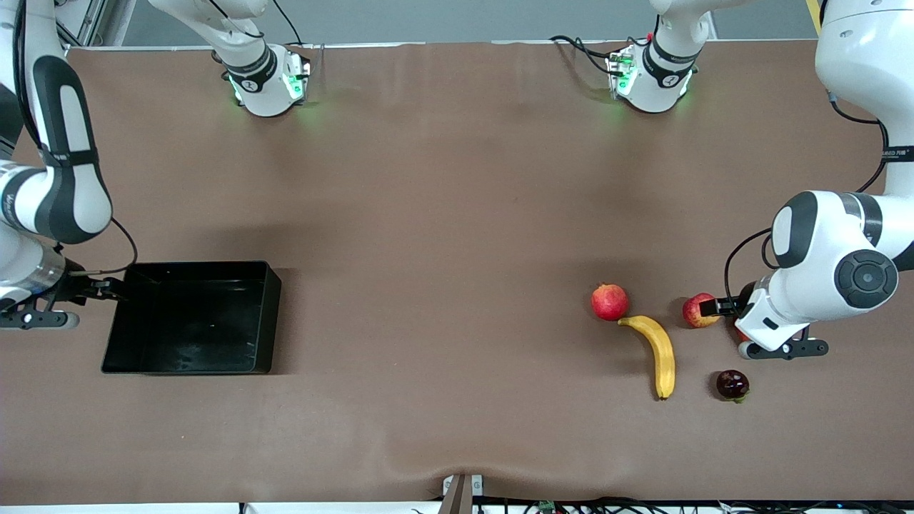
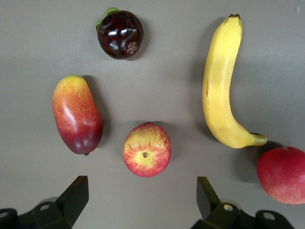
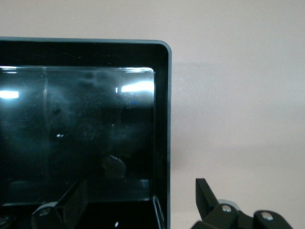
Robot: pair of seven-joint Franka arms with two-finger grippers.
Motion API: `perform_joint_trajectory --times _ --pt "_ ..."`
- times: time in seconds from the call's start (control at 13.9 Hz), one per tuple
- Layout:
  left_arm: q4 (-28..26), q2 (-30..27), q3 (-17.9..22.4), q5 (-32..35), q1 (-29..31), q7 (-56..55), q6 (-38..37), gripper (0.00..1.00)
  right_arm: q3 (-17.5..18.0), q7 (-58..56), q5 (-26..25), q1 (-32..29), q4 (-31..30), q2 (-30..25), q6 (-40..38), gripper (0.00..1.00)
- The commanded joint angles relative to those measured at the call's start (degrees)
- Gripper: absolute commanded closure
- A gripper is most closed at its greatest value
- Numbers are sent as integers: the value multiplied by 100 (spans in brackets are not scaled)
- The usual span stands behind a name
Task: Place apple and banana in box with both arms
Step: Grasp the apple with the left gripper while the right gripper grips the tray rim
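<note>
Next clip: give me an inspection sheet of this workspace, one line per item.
Surface: brown table cover.
Job's things: apple, banana on the table; box empty, toward the right arm's end.
Clutter: pomegranate, mango, dark mangosteen around the apple.
Pincers: left pincer open over the apple; right pincer open, straddling the box wall.
Cables: black leads at both arms, bundle along the edge nearest the front camera.
Surroundings: two more white arms at the table's far edge, grey floor behind.

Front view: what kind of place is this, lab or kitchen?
Most likely a robot lab bench, not a kitchen: four white arms mounted at a bare brown table, loose cables along its edge, and staged props only, a black box, banana and apple.
</note>
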Motion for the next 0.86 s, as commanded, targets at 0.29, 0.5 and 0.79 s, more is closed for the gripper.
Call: perform_joint_trajectory --times 0.29,0.5,0.79 --pt "-73 110 -24 82 126 -110 59 0 19 -1173 644 -193 295 625 141 0" --pt "-134 199 -24 65 249 -110 121 0 10 -1218 671 -202 356 844 150 0" --pt "-301 269 -24 56 267 -119 322 0 1 -1761 1056 -263 505 1117 141 0"
